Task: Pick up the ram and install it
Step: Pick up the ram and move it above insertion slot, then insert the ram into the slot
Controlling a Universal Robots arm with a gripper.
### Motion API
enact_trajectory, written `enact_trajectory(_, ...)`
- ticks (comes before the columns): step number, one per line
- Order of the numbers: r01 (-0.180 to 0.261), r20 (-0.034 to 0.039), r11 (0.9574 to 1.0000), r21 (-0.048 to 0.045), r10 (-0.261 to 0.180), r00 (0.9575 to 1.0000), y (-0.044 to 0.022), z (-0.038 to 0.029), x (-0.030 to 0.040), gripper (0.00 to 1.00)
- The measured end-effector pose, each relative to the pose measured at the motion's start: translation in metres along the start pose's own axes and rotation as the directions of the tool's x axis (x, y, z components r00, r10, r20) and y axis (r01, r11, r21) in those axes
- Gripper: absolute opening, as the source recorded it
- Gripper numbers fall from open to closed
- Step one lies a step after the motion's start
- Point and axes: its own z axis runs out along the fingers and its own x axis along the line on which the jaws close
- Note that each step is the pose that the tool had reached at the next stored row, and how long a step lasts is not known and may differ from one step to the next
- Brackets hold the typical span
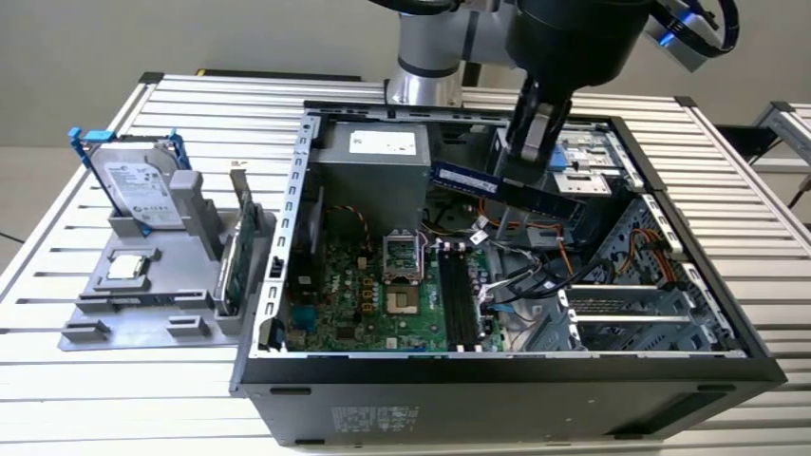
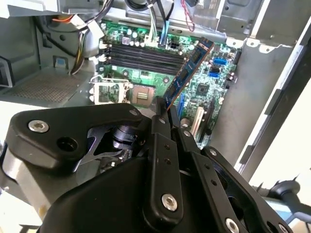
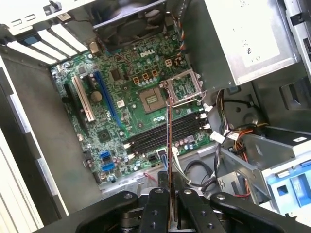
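Note:
The ram (image 1: 461, 178) is a long dark blue-green stick hanging level above the open computer case (image 1: 507, 366). My gripper (image 1: 515, 180) is shut on it near its middle. In the second wrist view the ram (image 2: 188, 72) sticks out slantwise from the gripper (image 2: 165, 110) over the green motherboard (image 2: 146, 73). In the first wrist view the ram (image 3: 169, 141) is seen edge-on as a thin line rising from the gripper (image 3: 170, 195), crossing above the black memory slots (image 3: 155, 136). The same memory slots (image 1: 459, 296) lie well below the stick in the exterior view.
A grey power supply (image 1: 374, 157) and the processor socket (image 1: 403, 285) sit inside the case, with loose cables (image 1: 533, 271) beside the slots. At the exterior view's left, a grey holder (image 1: 140, 294) carries a hard drive in a blue frame (image 1: 133, 185) and a green expansion card (image 1: 235, 252).

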Motion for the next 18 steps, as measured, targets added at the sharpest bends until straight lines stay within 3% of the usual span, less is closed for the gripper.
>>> enact_trajectory(5, -0.06, 0.0005, 0.9982, 0.001, 0.06, 0.9982, -0.0002, 0.0003, -0.0001, 0.0)
enact_trajectory(9, -0.109, 0.0009, 0.9941, 0.0018, 0.109, 0.9941, -0.0003, 0.0005, -0.0001, 0.0)
enact_trajectory(13, -0.156, 0.0014, 0.9877, 0.0025, 0.156, 0.9877, -0.0005, 0.0008, -0.0002, 0.0)
enact_trajectory(18, -0.215, 0.002, 0.9766, 0.0035, 0.215, 0.9766, -0.0006, 0.0011, -0.0003, 0.0)
